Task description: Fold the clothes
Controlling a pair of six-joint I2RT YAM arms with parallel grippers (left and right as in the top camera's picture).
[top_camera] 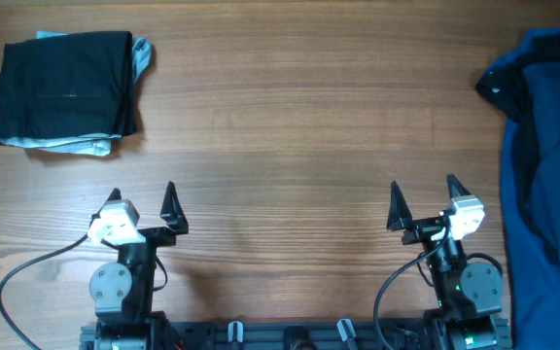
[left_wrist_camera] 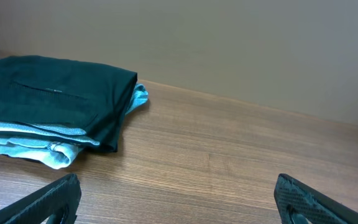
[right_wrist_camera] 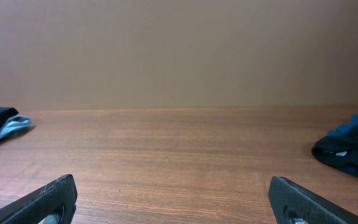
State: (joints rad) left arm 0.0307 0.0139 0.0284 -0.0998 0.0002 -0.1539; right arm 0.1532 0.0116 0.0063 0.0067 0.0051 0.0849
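A heap of unfolded clothes in navy, blue and black lies along the table's right edge; its far end shows at the right of the right wrist view as dark clothes. A folded stack of clothes, black on top with pale blue beneath, sits at the far left, and fills the left of the left wrist view as the same stack. My left gripper hovers open near the front edge, well short of the stack. My right gripper is open too, left of the heap, holding nothing.
The wooden table stretches between the stack and the heap. A black cable loops beside the left arm's base, and a black cable curves by the right base. A plain wall stands behind the table.
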